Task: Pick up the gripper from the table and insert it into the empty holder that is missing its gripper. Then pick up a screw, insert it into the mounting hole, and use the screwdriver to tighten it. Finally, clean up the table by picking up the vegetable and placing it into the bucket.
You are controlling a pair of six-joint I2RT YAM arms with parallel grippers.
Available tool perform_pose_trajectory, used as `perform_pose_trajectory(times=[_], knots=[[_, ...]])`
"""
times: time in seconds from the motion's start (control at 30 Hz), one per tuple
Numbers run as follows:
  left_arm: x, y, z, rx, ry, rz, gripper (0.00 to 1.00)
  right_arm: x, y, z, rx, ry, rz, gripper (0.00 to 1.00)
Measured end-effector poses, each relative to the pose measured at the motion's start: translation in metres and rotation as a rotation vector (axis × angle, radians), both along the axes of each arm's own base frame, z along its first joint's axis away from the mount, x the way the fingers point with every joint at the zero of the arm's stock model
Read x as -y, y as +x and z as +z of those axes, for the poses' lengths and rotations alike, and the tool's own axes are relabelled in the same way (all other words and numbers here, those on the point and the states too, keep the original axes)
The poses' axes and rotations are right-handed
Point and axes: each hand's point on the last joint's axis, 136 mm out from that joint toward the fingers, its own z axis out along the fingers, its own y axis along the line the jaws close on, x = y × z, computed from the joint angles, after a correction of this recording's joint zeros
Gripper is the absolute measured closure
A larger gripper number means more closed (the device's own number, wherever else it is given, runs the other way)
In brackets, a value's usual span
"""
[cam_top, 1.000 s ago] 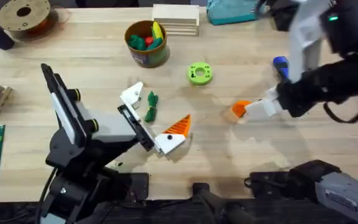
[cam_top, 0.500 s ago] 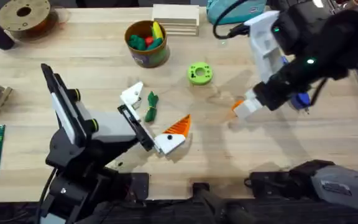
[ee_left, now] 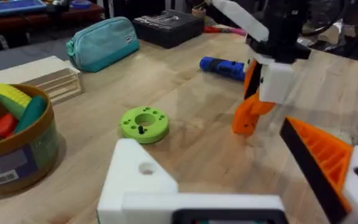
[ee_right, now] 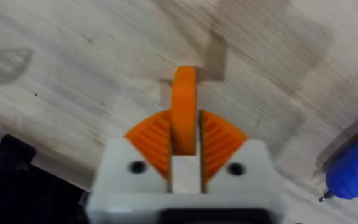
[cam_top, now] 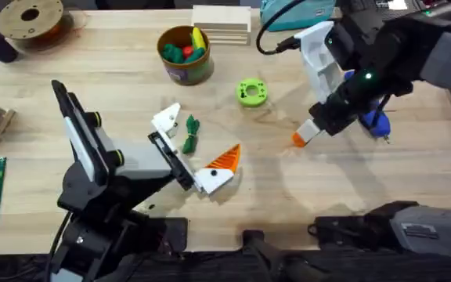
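Here, left to right across the table:

Left arm: rests low at the lower left, its left gripper (cam_top: pixel 190 153) reaching toward the table's middle with fingers spread apart and nothing held between them.
Empty holder (cam_top: pixel 166 120): the bare white finger block of that gripper, farther from the camera; in the left wrist view (ee_left: pixel 143 180) it shows a mounting hole and no pad.
Other finger (cam_top: pixel 224 163): white block carrying its orange ribbed pad, nearer the camera.
Vegetable (cam_top: pixel 190 133): dark green, lying on the wood between the two spread fingers.
Bucket (cam_top: pixel 185 55): stands toward the far side, holding green, red and yellow toy produce.
Green ring (cam_top: pixel 251 92): lime, flat on the table, right of the bucket.
Right gripper (cam_top: pixel 307 133): clamped on the gripper (cam_top: pixel 299 139), the orange wedge pinched between its ribbed pads and pointing down, its tip at the table surface (ee_right: pixel 184 93).
Screwdriver (cam_top: pixel 374 119): blue, lying on the table just beyond the right arm, partly hidden by it.
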Motion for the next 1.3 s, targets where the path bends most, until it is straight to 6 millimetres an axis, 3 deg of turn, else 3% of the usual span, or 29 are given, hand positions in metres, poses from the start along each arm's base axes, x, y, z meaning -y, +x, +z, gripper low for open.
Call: perform_pose_trajectory(times=[0.07,0.1,0.27,0.43,0.6,0.73,0.93,1.13,1.3], knots=[[0.000,0.000,0.000,0.000,0.000,0.000,0.014,0.000,0.000,0.000,0.002,-0.002,-0.002,0.951],[0.000,0.000,0.000,0.000,0.000,0.000,0.014,0.001,0.001,0.001,0.005,-0.003,-0.001,0.980],[0.000,0.000,0.000,0.000,0.000,0.000,0.013,0.002,-0.004,0.009,-0.004,-0.007,0.000,0.982],[0.000,0.000,0.000,0.000,0.000,0.000,0.013,0.004,-0.003,0.050,0.118,0.055,-0.020,0.982],[0.000,0.000,0.000,0.000,0.000,0.000,0.014,0.002,-0.003,0.090,0.241,0.244,-0.086,0.982],[0.000,0.000,0.000,0.000,0.000,0.000,0.014,-0.022,0.018,0.109,0.303,0.502,-0.089,0.982],[0.000,0.000,0.000,0.000,0.000,0.000,0.014,-0.073,0.027,0.101,0.117,0.847,-0.100,0.982],[0.002,-0.003,0.000,-0.033,-0.024,-0.022,0.014,-0.117,0.016,0.089,-0.178,1.015,-0.121,0.982],[0.005,-0.007,0.000,-0.144,-0.102,-0.040,0.014,-0.136,0.001,0.094,-0.333,1.102,-0.110,0.982]])
